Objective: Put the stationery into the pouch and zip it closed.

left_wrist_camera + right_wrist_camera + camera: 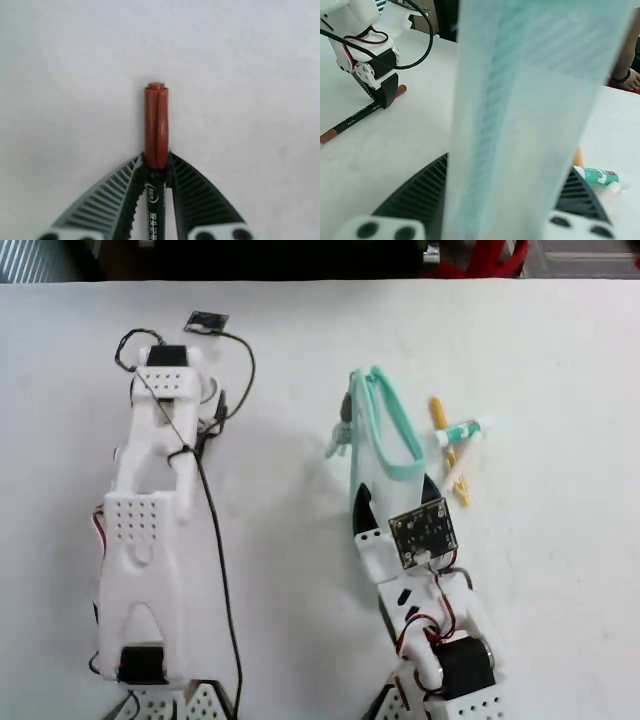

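White tabletop (560, 360) carries both arms, with a dark strip of room beyond its far edge. Left end effector (156, 160) is clamped on a red-capped pen (156, 120), well apart from the pouch (385, 430). Right end effector (396, 498) grips the pouch's near end, with a yellow pen (440, 415) and a glue tube (462, 430) lying just beside the pouch.

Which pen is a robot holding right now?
The black pen with the red-brown cap, clamped in the left gripper. The yellow pen and green tube lie loose on the table.
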### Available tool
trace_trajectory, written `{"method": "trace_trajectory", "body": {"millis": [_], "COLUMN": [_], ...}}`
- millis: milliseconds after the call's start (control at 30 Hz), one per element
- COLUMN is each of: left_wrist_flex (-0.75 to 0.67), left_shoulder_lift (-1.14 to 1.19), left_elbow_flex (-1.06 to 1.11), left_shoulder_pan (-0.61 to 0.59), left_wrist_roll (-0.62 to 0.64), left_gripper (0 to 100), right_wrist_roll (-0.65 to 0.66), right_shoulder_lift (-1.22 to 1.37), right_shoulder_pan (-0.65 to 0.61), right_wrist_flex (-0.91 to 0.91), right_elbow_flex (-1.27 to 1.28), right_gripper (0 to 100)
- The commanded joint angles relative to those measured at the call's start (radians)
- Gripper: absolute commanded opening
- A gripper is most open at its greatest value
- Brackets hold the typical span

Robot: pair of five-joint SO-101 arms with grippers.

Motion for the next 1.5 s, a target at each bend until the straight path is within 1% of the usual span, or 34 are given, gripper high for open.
{"method": "trace_trajectory", "body": {"millis": [0, 100, 200, 400, 467, 533, 600, 800, 867, 1100, 1233, 1300, 1367, 1467], "left_wrist_flex": [0.127, 0.226, 0.242, 0.244, 0.244, 0.244, 0.244, 0.230, 0.189, -0.026, -0.212, -0.347, -0.528, -0.890], "left_shoulder_lift": [0.081, 0.113, 0.101, -0.033, -0.107, -0.211, -0.355, -0.911, -1.079, -1.558, -1.801, -1.936, -2.057, -2.178], "left_elbow_flex": [-0.238, -0.407, -0.511, -0.523, -0.509, -0.456, -0.342, 0.123, 0.249, 0.617, 0.884, 1.028, 1.180, 1.453], "left_shoulder_pan": [-0.012, -0.001, 0.008, 0.045, 0.062, 0.085, 0.120, 0.272, 0.314, 0.383, 0.467, 0.518, 0.575, 0.619], "left_wrist_roll": [-0.008, -0.006, -0.002, 0.003, 0.040, 0.072, 0.091, 0.089, 0.089, 0.094, 0.167, 0.189, 0.192, 0.196], "left_gripper": [2, 2, 2, 2, 2, 2, 2, 2, 2, 2, 2, 2, 3, 3], "right_wrist_roll": [0.005, 0.005, 0.005, 0.005, 0.005, 0.005, 0.005, 0.005, 0.005, 0.005, 0.005, 0.005, 0.003, 0.003], "right_shoulder_lift": [0.001, 0.001, 0.001, 0.001, 0.001, 0.001, 0.001, 0.001, 0.001, 0.001, 0.001, 0.001, 0.001, 0.001], "right_shoulder_pan": [0.004, 0.004, 0.004, 0.027, 0.028, 0.028, 0.028, 0.025, 0.027, 0.028, 0.028, 0.028, 0.028, 0.022], "right_wrist_flex": [-0.015, -0.016, -0.018, -0.019, -0.019, -0.019, -0.019, -0.019, -0.019, -0.013, -0.012, -0.010, -0.010, -0.010], "right_elbow_flex": [-0.003, -0.003, -0.003, -0.003, -0.003, -0.003, -0.003, -0.003, -0.003, 0.000, 0.009, 0.009, 0.009, 0.021], "right_gripper": [23.7, 23.7, 23.7, 23.7, 23.7, 23.7, 23.7, 23.7, 23.7, 23.7, 23.7, 23.7, 23.7, 23.7]}}
